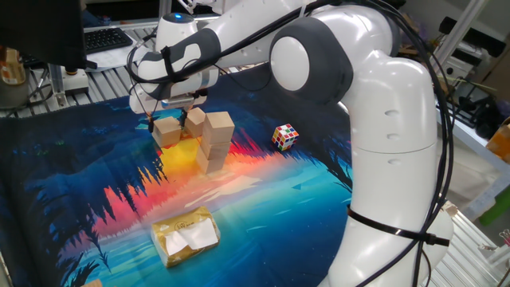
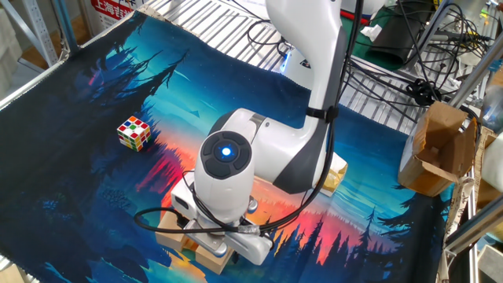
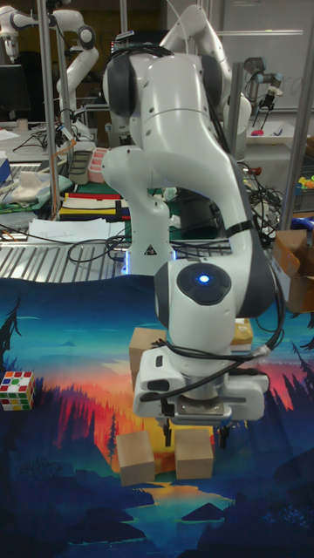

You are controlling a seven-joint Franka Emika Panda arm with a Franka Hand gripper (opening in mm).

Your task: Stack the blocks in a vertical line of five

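Two low blocks [image 3: 136, 456] [image 3: 194, 453] sit side by side on the surface [image 1: 96, 159]; claw [image 1: 171, 119] hangs over them, its fingers spread, gripping nothing. Stacked blocks [image 1: 216, 141] just right; puzzle cube [image 1: 285, 136] farther right.

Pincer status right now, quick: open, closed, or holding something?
Pincer: open, fingers spread just over a block, holding nothing.
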